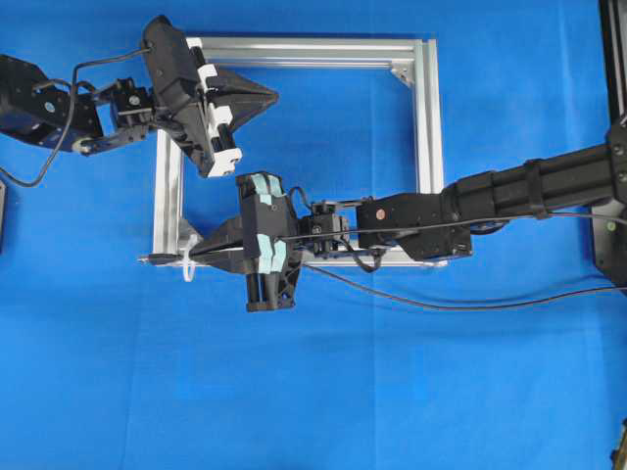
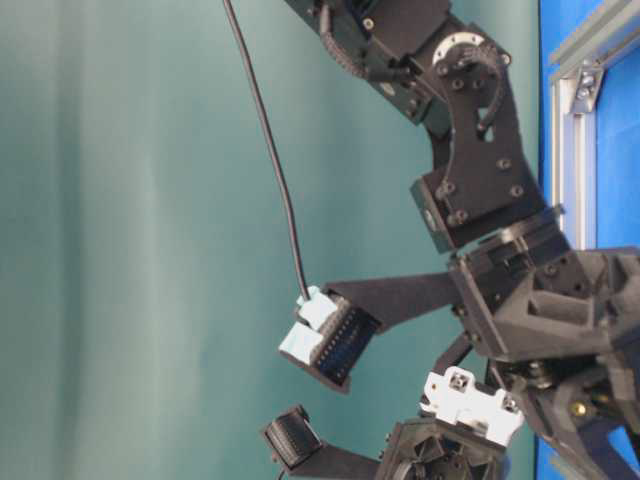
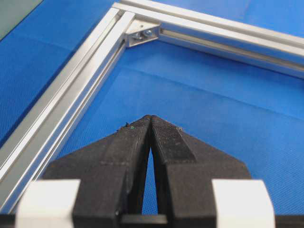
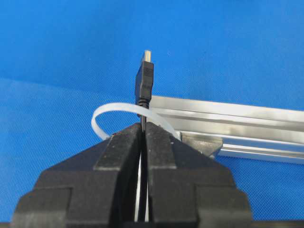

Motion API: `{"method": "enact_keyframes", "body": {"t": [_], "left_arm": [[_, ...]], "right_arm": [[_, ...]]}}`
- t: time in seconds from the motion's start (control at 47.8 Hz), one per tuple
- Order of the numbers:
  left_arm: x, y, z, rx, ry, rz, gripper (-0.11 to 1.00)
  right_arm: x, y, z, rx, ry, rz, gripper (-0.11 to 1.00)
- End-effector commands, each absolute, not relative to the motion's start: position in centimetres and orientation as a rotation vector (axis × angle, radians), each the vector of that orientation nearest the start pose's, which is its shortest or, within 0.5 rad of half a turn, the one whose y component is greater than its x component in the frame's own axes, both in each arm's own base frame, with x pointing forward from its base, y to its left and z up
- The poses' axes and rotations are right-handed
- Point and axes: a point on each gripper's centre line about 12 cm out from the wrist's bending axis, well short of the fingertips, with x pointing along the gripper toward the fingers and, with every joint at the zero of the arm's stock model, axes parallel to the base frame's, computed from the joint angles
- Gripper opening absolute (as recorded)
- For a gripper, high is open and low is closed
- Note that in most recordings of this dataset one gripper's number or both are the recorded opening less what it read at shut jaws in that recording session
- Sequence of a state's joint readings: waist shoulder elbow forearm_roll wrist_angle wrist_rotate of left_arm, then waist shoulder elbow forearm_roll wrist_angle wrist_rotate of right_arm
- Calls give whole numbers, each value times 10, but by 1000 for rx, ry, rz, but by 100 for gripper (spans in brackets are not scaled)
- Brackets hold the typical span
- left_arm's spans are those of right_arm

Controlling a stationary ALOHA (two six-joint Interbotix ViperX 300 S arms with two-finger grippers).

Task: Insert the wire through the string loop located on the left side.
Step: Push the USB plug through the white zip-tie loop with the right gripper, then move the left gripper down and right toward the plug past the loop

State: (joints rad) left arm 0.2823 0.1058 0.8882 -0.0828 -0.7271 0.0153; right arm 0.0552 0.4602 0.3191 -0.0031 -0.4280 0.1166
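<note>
Wire (image 4: 145, 78) plug through string loop (image 4: 102, 114) (right end effector (image 4: 143, 127) clamping wire).

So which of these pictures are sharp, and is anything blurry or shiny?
Overhead view: evenly lit, sharp, with mild glare on the frame. Table-level view: turned sideways, background a soft teal blur. Left wrist view: the left hand is crisp, the frame's far bars soften. Right wrist view: the plug and loop are sharp, the right hand's near edge slightly soft.
</note>
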Motion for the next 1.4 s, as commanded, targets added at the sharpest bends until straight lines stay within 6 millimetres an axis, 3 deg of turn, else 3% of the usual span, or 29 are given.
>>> {"method": "enact_keyframes", "body": {"t": [0.0,0.544,0.732,1.129,1.38], "left_arm": [[353,109,151,-70,218,341,0],[343,106,148,-70,233,341,0],[319,102,144,-75,259,349,0],[247,94,134,-93,319,397,0],[229,88,135,-102,357,396,0]], "right_arm": [[516,27,137,104,306,37,-10],[515,27,135,105,322,35,-10],[515,27,135,103,322,36,-10],[516,27,135,104,320,36,-10],[516,27,135,105,320,35,-10]]}}
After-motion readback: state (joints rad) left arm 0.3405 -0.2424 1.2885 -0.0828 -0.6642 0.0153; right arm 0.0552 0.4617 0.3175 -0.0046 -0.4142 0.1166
